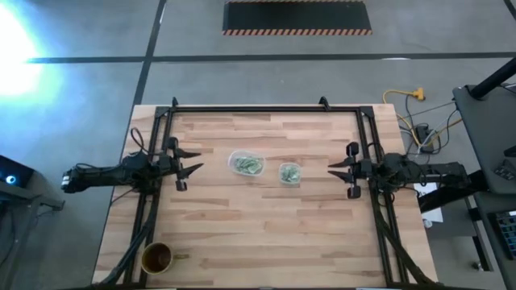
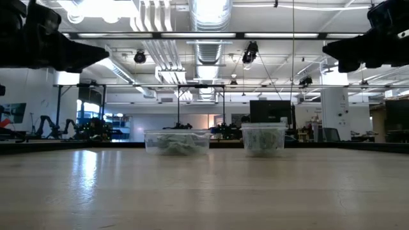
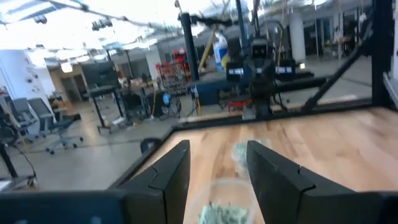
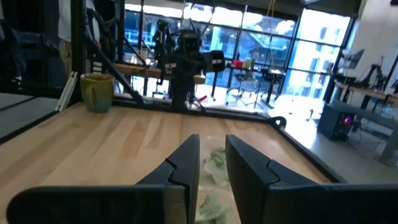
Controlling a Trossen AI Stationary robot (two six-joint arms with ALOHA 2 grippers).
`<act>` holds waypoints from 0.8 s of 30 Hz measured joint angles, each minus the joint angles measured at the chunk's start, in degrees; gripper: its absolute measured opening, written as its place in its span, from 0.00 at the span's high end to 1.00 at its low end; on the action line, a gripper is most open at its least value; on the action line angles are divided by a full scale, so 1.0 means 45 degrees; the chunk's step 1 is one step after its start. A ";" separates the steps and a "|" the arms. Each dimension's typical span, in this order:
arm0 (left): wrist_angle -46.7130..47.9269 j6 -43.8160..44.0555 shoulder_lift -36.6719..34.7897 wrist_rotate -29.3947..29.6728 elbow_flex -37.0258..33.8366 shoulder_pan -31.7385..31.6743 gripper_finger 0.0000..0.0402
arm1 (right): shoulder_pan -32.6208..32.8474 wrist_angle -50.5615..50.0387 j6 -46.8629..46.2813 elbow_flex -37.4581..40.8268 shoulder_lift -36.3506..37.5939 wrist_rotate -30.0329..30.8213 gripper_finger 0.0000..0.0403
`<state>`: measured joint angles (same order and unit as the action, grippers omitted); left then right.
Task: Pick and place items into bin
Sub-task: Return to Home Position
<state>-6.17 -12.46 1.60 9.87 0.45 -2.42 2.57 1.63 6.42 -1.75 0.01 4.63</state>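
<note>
high view: green packets (image 1: 247, 165) are seen lying in the left bin (image 1: 231, 160) and right bin (image 1: 282, 168) at mid-counter (image 1: 242, 234), between the released, empty left jaws and right jaws, each bin nearer its own side.

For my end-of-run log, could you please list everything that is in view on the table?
table: one, pale wood.
left bin: one, transparent, table centre.
right bin: one, transparent, beside it, apart.
packets: count unclear, pale green and white, inside both bins.
cup: one, brown, table corner on the left arm's side.
left gripper: one, dark, open, above the table's left side.
right gripper: one, dark, mostly closed, above the right side.
</note>
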 joint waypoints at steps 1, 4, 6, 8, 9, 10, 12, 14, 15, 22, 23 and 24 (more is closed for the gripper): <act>0.0229 0.0031 -0.0002 -0.0006 -0.0001 0.0000 0.65 | 0.0000 -0.0022 -0.0098 0.0076 -0.0006 -0.0011 0.83; 0.0777 0.0136 0.0028 -0.0020 -0.0006 0.0000 0.65 | 0.0008 -0.0101 -0.0469 0.0279 -0.0033 -0.0147 0.83; 0.0806 0.0356 0.0035 -0.0048 -0.0006 -0.0001 0.65 | 0.0015 -0.0180 -0.0559 0.0280 -0.0182 -0.0439 0.83; 0.0809 0.0486 0.0049 -0.0050 -0.0006 -0.0005 0.65 | 0.0019 -0.0194 -0.0645 0.0280 -0.0226 -0.0473 0.83; 0.0813 0.0675 0.0049 -0.0050 -0.0010 -0.0001 0.65 | 0.0019 -0.0189 -0.0672 0.0280 -0.0259 -0.0468 0.83; 0.0811 0.0757 0.0049 -0.0049 -0.0010 -0.0005 0.65 | 0.0016 -0.0181 -0.0672 0.0280 -0.0325 -0.0468 0.83; 0.0814 0.0799 0.0052 -0.0048 -0.0010 -0.0005 0.65 | 0.0012 -0.0182 -0.0718 0.0280 -0.0440 -0.0414 0.83; 0.0809 0.0703 0.0144 -0.0037 -0.0010 -0.0005 0.65 | 0.0010 -0.0169 -0.0765 0.0278 -0.0568 -0.0374 0.83; 0.0804 0.0673 0.0161 -0.0040 -0.0010 -0.0005 0.65 | 0.0010 -0.0158 -0.0748 0.0279 -0.0619 -0.0372 0.83; 0.0799 0.0648 0.0161 -0.0029 -0.0010 -0.0005 0.65 | 0.0010 -0.0170 -0.0672 0.0278 -0.0707 -0.0371 0.83; 0.0799 0.0644 0.0166 -0.0026 -0.0010 -0.0005 0.65 | 0.0010 -0.0170 -0.0677 0.0276 -0.0704 -0.0371 0.83; 0.0799 0.0644 0.0161 -0.0026 -0.0010 -0.0005 0.65 | 0.0010 -0.0170 -0.0676 0.0275 -0.0704 -0.0371 0.83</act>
<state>-2.57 -9.56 2.33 9.76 0.40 -2.44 2.61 0.86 3.38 -0.51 -3.16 2.96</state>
